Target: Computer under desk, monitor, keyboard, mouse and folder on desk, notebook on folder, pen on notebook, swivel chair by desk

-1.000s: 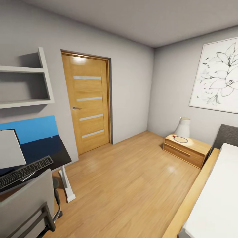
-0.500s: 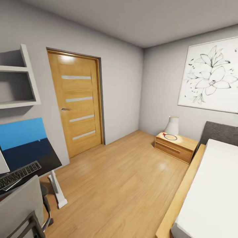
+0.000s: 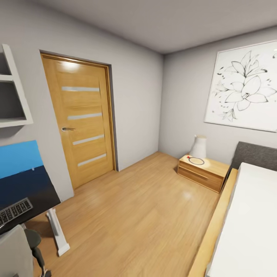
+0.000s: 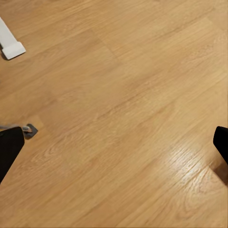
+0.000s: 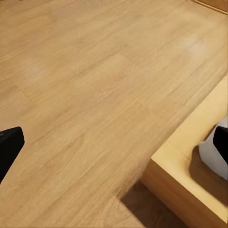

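The desk [image 3: 32,186] stands at the head view's left edge, its glossy black top on a white leg [image 3: 57,235]. One end of the black keyboard [image 3: 14,211] lies on it. A corner of the grey swivel chair [image 3: 14,254] sits in front of the desk. The computer, monitor, mouse, folder, notebook and pen are out of view. My left gripper [image 4: 114,147] is open over bare wood floor, near the desk leg's white foot [image 4: 10,43]. My right gripper [image 5: 114,142] is open over floor beside the bed frame [image 5: 190,180]. Neither holds anything.
A blue panel [image 3: 17,158] rises behind the desk. A wooden door [image 3: 79,119] is shut in the left wall. A light-wood nightstand [image 3: 202,172] with a white lamp [image 3: 199,147] stands by the bed [image 3: 246,227] at the right. Open wood floor [image 3: 138,215] lies between.
The head camera has swung to the right, so the whole picture has shifted left. The monitor and most of the keyboard and chair have slid out of view.
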Motion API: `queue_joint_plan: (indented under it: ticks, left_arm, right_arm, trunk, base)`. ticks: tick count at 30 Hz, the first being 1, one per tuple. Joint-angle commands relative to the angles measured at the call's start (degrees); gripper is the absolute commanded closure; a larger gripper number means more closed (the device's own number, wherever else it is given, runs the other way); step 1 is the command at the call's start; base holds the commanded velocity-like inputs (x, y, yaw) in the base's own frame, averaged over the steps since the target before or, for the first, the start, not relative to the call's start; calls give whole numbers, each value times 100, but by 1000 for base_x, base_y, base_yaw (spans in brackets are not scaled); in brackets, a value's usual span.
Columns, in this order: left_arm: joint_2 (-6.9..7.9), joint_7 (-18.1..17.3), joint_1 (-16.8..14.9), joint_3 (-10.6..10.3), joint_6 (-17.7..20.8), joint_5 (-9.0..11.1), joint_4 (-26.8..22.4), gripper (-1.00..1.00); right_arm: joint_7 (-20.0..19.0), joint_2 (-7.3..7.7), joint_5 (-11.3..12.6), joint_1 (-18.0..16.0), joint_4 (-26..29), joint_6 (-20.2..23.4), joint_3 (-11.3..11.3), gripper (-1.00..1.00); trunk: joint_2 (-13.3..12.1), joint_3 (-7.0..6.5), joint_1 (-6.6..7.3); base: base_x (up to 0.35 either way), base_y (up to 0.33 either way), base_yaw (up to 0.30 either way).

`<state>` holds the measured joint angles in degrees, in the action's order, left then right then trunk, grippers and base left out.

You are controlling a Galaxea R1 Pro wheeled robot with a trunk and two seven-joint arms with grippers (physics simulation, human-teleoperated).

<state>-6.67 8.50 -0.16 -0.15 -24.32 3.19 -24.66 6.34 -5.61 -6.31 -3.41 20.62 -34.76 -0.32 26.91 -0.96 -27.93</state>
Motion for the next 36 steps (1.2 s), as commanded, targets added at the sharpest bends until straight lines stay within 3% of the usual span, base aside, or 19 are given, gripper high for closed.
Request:
queue_joint_plan:
  ticks: [1,20,27,36]
  left_arm:
    - [-1,3,-2,-3,-20,33,5,-100]
    - [-1,3,-2,-1,-20,33,5,-100]
    - [-1,3,-2,5,-20,33,5,-100]
    - [-1,3,-1,-2,-22,33,5,-100]
  right_arm:
    - [52,-2,-62,-2,-5,-7,-3,-100]
    - [57,-9,-62,-2,-10,-11,-3,-100]
    - [60,-10,-60,-2,-12,-5,-3,-100]
    - [61,-4,-63,-2,-11,-7,-3,-100]
  trunk:
    - [2,2,-5]
    - [2,2,-5]
    - [2,11,-5]
    - [2,13,-5]
  base:
    - [326,0,-3]
    - [319,0,28]
    - [82,0,199]
    - [145,43,31]
